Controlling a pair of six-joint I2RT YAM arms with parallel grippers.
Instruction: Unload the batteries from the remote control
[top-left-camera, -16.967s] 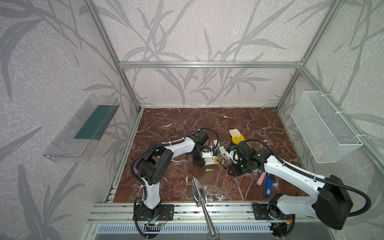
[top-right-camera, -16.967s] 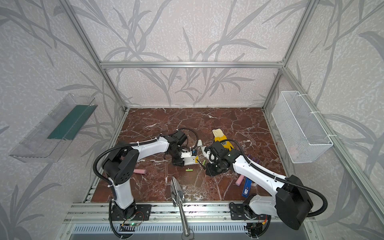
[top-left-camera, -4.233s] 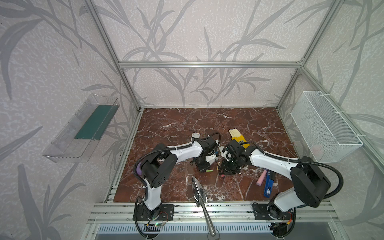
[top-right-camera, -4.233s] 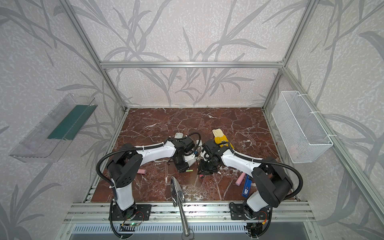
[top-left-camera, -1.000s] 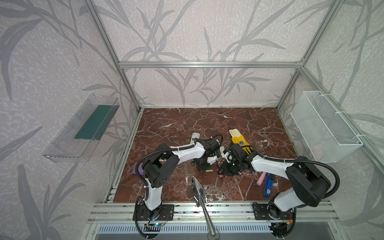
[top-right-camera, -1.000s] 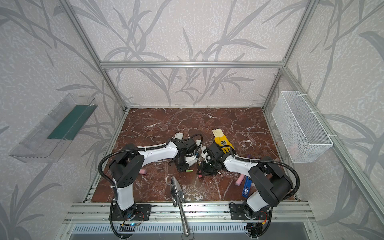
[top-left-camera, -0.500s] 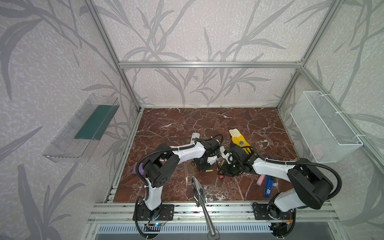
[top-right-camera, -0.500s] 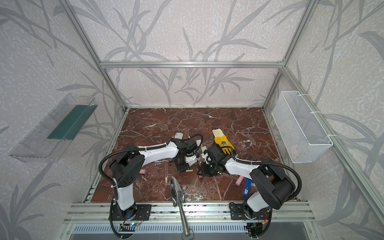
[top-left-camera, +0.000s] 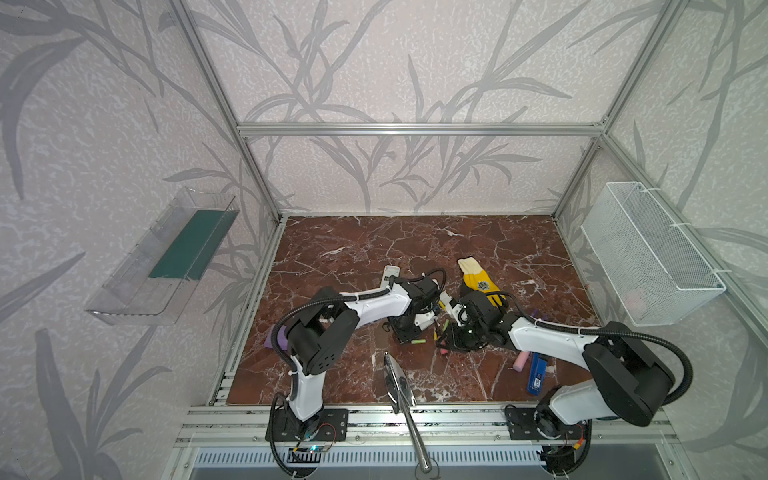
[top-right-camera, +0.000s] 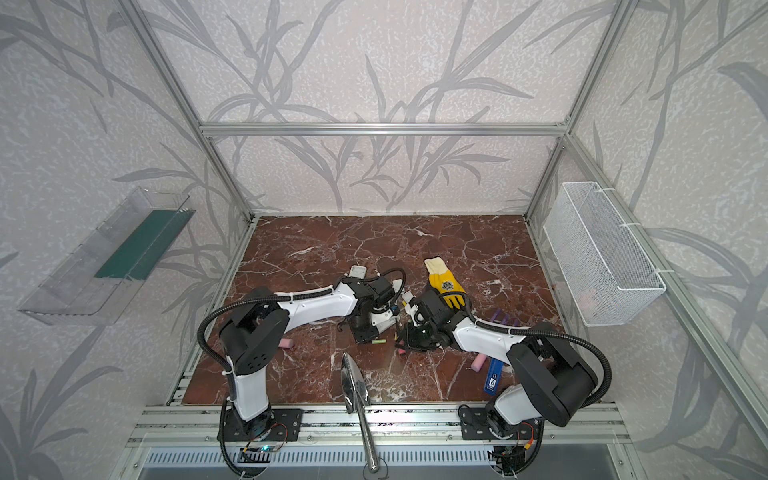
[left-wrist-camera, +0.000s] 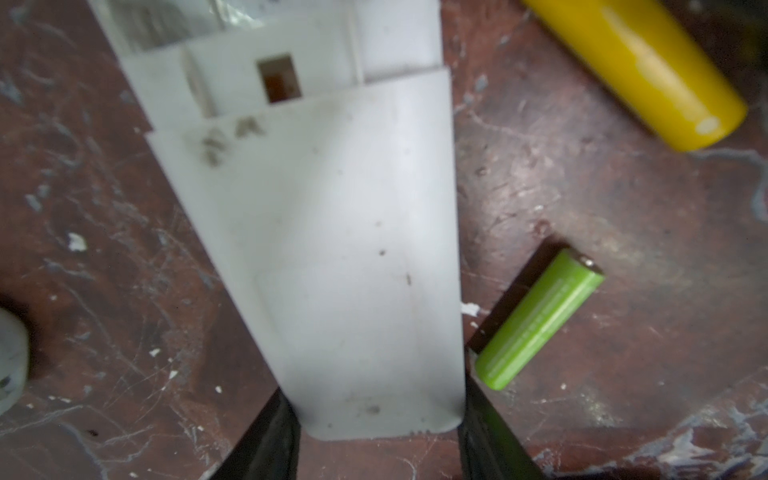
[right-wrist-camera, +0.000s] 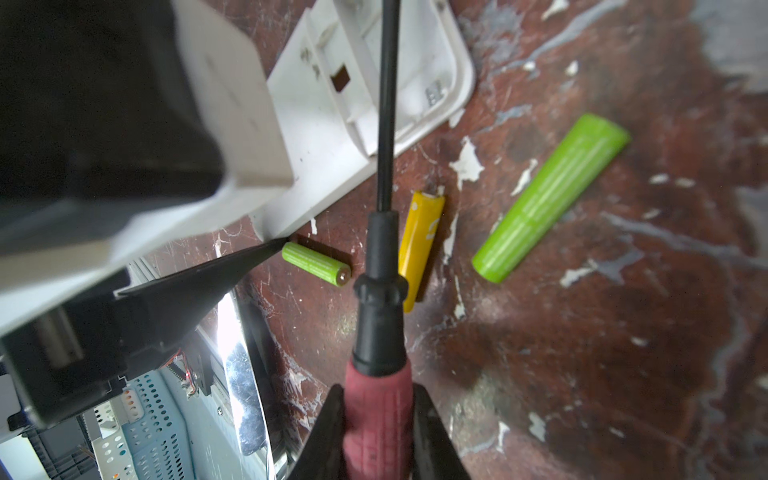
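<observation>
Batteries (right-wrist-camera: 316, 263), loose on the marble tabletop (top-left-camera: 415, 249) between its centre and front edge, just beside the remote (left-wrist-camera: 332, 232). My left gripper (left-wrist-camera: 376, 415) clamps the remote's end; my right gripper (right-wrist-camera: 378, 415) clamps the screwdriver (right-wrist-camera: 379, 332). I judge I should pry gently, tip low, remote held steady. Counted: two lime-green, two yellow batteries.

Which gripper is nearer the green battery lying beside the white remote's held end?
Left. The left gripper, clamped on the remote, has one finger right beside the green battery. The right gripper, holding a screwdriver, sits farther off.
</observation>
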